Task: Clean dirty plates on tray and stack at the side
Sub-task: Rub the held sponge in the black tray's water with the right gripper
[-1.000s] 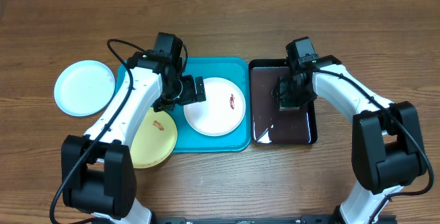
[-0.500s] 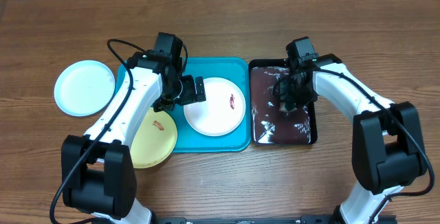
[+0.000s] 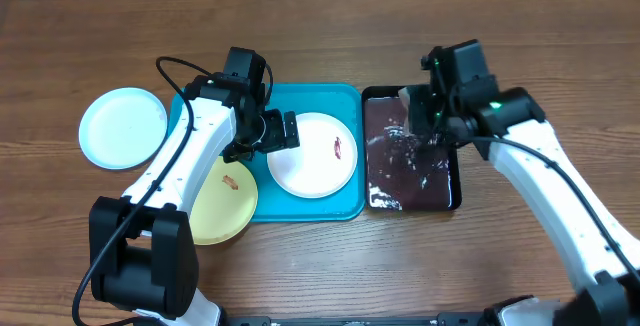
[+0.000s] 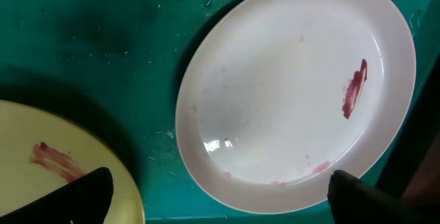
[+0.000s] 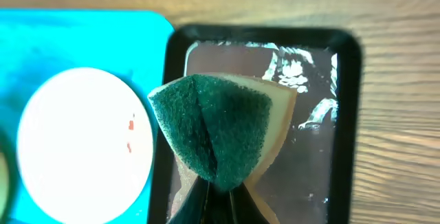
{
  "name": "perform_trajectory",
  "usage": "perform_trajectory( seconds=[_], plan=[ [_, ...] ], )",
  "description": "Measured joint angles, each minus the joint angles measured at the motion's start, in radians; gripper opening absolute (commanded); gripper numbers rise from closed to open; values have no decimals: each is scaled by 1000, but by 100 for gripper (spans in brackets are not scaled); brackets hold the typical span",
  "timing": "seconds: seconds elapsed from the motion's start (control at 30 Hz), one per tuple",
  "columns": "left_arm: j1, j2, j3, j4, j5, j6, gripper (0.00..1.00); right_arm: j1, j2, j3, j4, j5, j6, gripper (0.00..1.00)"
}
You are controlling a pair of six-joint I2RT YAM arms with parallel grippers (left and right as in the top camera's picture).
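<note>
Overhead: your left fingers (image 3: 285,130) sit over the turquoise tray (image 3: 300,99), right at the edge of the white plate (image 3: 313,161). That plate lies flat on the tray with a red smear (image 3: 339,147) on the side away from these fingers. The yellow-green plate (image 3: 225,204) is near them toward the robot, smeared too, and hangs over the tray's rim onto the surface (image 3: 320,26). A pale plate (image 3: 123,128) lies on the surface well apart from them, off the tray. Your right fingers (image 3: 428,118) are over the far end of the black tray (image 3: 455,191), which holds rippled liquid. They hold a sponge (image 3: 407,99).

Left wrist: the left fingers (image 4: 86,196) are spread wide and grip nothing. The white plate (image 4: 289,80) fills the gap between and ahead of them. The yellow-green plate (image 4: 48,148) is beside one tip.

Right wrist: the right fingers (image 5: 194,207) are pinched tight on the sponge (image 5: 213,128), which is folded with its green side out and a yellow edge showing. The black tray (image 5: 261,35) is below them. The turquoise tray (image 5: 82,35) and the white plate (image 5: 82,148) are off to one side. The sponge is lifted clear of the liquid.
</note>
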Motion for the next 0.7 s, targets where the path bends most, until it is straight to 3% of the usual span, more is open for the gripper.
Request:
perform_trajectory(
  seconds=[0.2,0.7],
  plan=[
    [0,0,0,0,0,0,100,0,-91,0,-11,0,0,4],
    [0,0,0,0,0,0,100,0,-98,0,-15,0,0,4]
  ],
)
